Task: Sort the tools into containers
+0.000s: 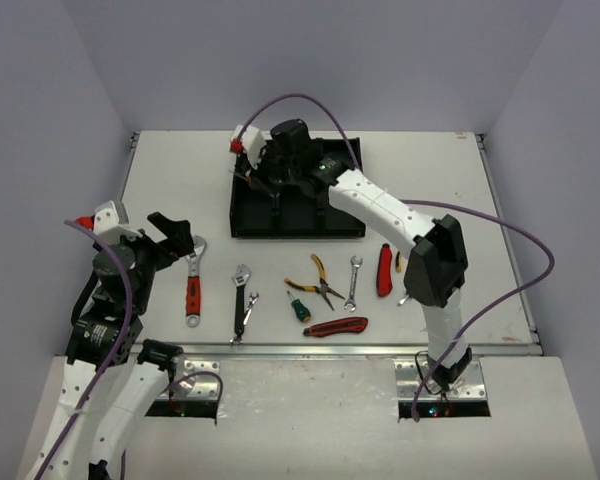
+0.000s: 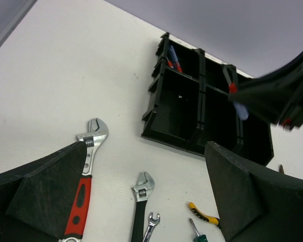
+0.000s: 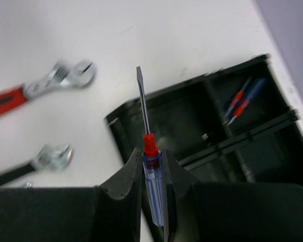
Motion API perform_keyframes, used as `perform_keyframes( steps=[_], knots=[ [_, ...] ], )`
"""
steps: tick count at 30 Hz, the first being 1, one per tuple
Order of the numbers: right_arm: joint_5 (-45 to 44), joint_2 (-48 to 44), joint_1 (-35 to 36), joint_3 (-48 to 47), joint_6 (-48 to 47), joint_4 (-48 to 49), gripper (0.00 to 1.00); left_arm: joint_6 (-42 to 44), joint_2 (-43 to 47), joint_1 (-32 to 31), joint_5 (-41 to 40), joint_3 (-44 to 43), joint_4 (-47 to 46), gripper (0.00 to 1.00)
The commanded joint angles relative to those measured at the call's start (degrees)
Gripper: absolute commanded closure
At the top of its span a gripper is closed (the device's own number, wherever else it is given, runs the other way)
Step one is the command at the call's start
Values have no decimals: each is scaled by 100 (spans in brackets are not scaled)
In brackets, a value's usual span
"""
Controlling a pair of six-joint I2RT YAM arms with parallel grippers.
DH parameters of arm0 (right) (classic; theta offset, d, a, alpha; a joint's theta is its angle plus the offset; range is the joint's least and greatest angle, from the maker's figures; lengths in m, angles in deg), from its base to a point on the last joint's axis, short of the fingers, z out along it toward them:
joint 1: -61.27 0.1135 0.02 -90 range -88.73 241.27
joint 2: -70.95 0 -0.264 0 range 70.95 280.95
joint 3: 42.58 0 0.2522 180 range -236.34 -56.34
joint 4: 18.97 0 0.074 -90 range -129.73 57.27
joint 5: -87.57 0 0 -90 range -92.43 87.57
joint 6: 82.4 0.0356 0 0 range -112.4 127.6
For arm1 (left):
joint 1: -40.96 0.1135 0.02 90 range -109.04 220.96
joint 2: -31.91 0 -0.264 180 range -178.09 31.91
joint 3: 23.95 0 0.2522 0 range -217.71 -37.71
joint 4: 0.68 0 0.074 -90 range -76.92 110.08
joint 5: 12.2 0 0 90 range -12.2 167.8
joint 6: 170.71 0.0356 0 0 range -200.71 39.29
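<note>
I see a white table (image 1: 160,170) between pale grey walls (image 1: 310,60), and a black tray (image 1: 242,218) with six compartments lies on its far half. My right arm reaches over this tray. The right gripper (image 3: 152,160) is clenched on a blue-handled screwdriver (image 3: 154,189). The clear blue handle sits between the two fingers (image 3: 123,179), and both pads press on its sides. The red collar and the metal shaft stand out beyond the fingertips, with the flat tip pointing away from the wrist camera. The tool hangs above the tray and does not touch it. I cannot tell over which compartment it is. In a corner compartment of the far row two red-and-blue screwdrivers (image 3: 242,103) lie side by side.

The left gripper (image 1: 177,232) hovers above the left part of the table with its fingers (image 2: 50,196) spread wide, and it holds nothing. In its wrist view a red-handled adjustable wrench (image 2: 83,189) lies on the table below it, partly hidden behind the left finger.

The other tools lie in a loose row on the near half of the table. They are a black-handled adjustable wrench (image 1: 240,300), a green screwdriver (image 1: 298,307), yellow-handled pliers (image 1: 320,280) and a silver spanner (image 1: 353,282). There is also one red utility knife (image 1: 383,270) just beside the right arm, and a second one (image 1: 335,327) near the table's front edge.
</note>
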Motion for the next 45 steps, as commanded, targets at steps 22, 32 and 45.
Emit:
perform_keyframes(
  steps=[22,32,45],
  knots=[
    [-1225,3305,-1004,-2868,2209,4321,100,-65,-267,-262,-172,-118,-5,0],
    [-1241,4067,-1045,-3132,2023,4533,100,-70,-216,-385,-198,-135,27,0],
    [-969,2629,-1059,-2587,2138,3823,26,-61,-192,-401,-149,-111,0,0]
  ],
)
